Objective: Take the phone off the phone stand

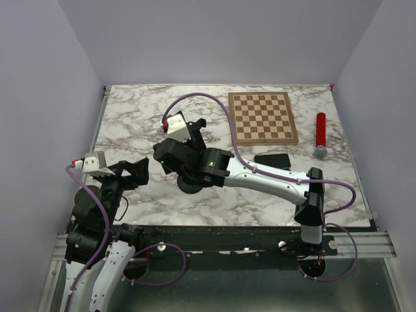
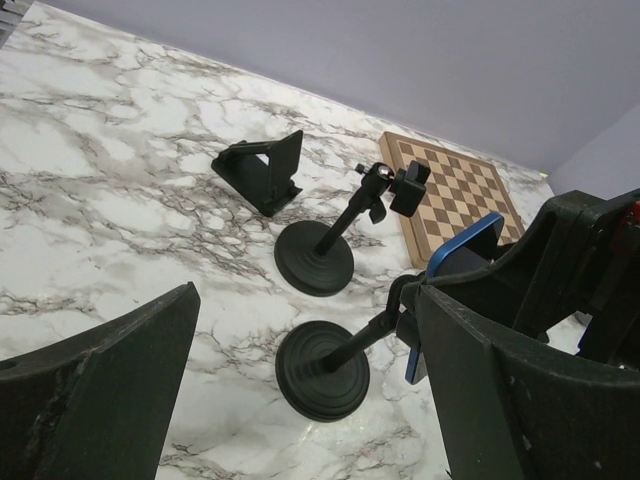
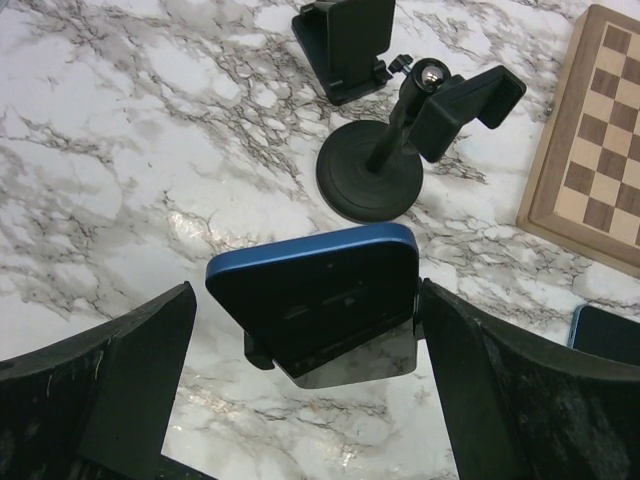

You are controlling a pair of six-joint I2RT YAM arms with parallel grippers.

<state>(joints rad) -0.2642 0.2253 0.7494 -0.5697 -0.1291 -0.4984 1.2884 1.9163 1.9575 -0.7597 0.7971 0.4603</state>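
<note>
The right gripper [image 3: 305, 335] holds its jaws wide apart, 1 finger close beside each side edge of the blue phone [image 3: 315, 285], which sits clamped in the phone stand [image 2: 322, 370] on the marble table [image 1: 130, 117], while the left gripper [image 1: 136, 172] hangs open and empty to the left.

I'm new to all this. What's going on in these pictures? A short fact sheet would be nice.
Phone: blue phone, held in a black stand
Right gripper: open, fingers on either side of the phone
Left gripper: open, empty, off to the side
Spare holders: empty clamp stand, folding stand
Also on the table: chessboard, second phone lying flat, red cylinder
</note>
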